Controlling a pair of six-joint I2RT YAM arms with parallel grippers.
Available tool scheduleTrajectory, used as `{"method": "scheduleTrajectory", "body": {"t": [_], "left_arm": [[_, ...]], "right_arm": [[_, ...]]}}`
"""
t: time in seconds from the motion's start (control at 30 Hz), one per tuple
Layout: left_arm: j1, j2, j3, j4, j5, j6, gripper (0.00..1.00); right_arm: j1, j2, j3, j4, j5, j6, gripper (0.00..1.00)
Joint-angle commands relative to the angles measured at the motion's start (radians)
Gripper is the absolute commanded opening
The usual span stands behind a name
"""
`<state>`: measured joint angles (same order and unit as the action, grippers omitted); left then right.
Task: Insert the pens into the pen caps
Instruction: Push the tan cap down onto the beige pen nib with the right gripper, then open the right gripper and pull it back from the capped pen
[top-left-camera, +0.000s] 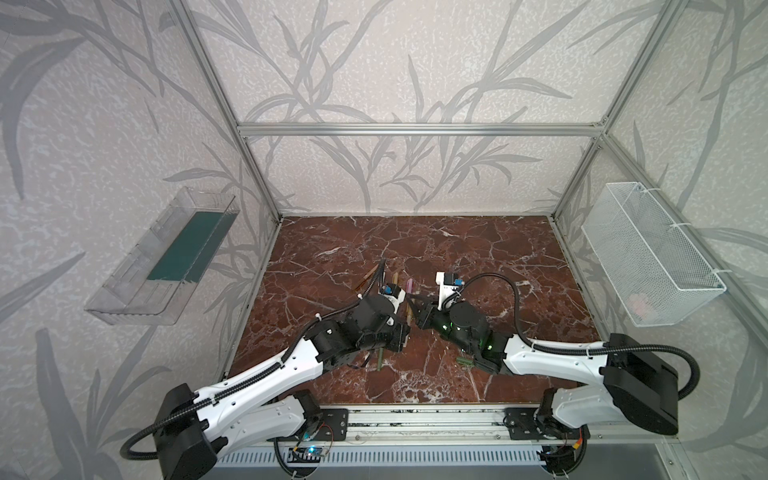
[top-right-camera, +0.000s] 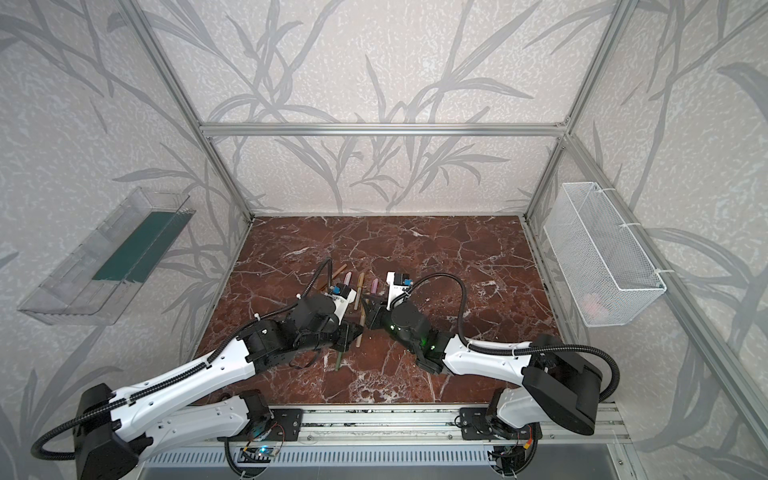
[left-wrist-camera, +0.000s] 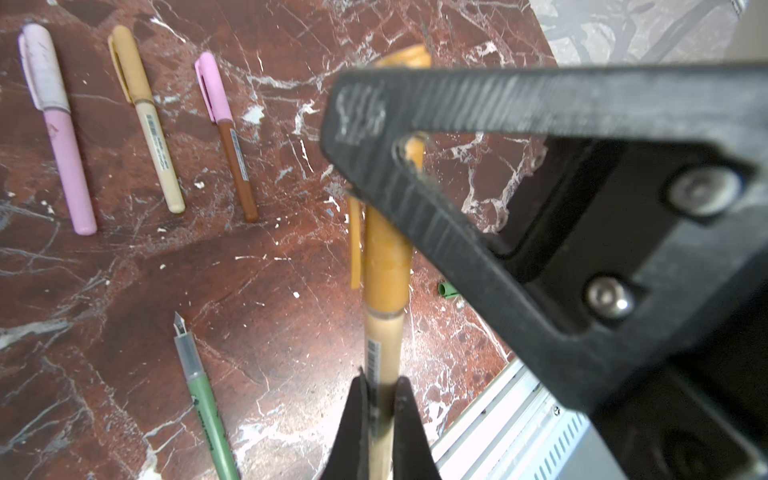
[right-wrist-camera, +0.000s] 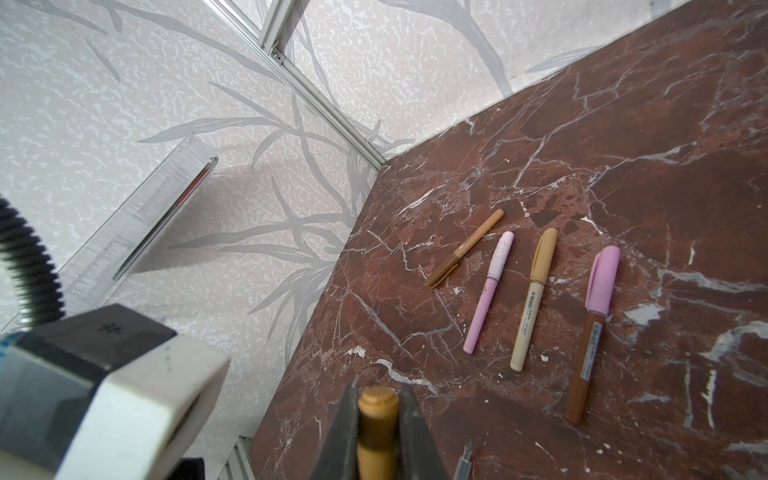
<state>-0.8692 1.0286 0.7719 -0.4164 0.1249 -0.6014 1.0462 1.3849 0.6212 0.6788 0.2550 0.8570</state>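
The gold-tan pen (left-wrist-camera: 384, 336) hangs above the marble table (left-wrist-camera: 124, 282) near its middle, just nearer than the row of capped pens. The left gripper (left-wrist-camera: 381, 380) is clamped on its pale barrel, and the right gripper (right-wrist-camera: 378, 395) is clamped on the darker gold cap (left-wrist-camera: 387, 266) over its tip end. The likely trouble is a cap that looks seated but has not clicked home. If the two arms push slightly off one line, the barrel could bend or slip through the left jaws. If either lets go early, the pen could drop and roll onto the uncapped green pen (left-wrist-camera: 203, 395) lying on the near side. The grippers are also very close, so a further push risks finger meeting finger. The pen is slim and cream-gold with a barcode label, and the cap is a richer orange-gold with a side clip. The cap's rim meets the barrel with no dark tip showing. Farther out, a brown pen (left-wrist-camera: 239, 174) wears a pink cap (left-wrist-camera: 212, 87), an apparent mismatch, and the green cap (left-wrist-camera: 448, 289) lies loose, apart from its pen
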Motion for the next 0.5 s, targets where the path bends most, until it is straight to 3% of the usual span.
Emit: {"method": "scheduleTrajectory", "body": {"t": [0.0,0.3,0.37,0.47], "left_arm": [[0.053,-0.022,0.032,0.119,-0.128,-0.020,0.00],[0.058,0.005,0.038,0.129,-0.111,-0.016,0.00],[0.057,0.017,0.038,0.138,-0.104,-0.009,0.00],[0.058,0.052,0.038,0.154,-0.098,0.001,0.00]], "right_arm": [[0.079,0.007,-0.035,-0.066,-0.034,-0.028,0.00],[0.083,-0.037,-0.023,-0.117,0.070,-0.063,0.01],[0.071,-0.053,-0.018,-0.123,0.078,-0.076,0.19],[0.031,-0.102,-0.005,-0.184,0.067,-0.078,0.57]]}}
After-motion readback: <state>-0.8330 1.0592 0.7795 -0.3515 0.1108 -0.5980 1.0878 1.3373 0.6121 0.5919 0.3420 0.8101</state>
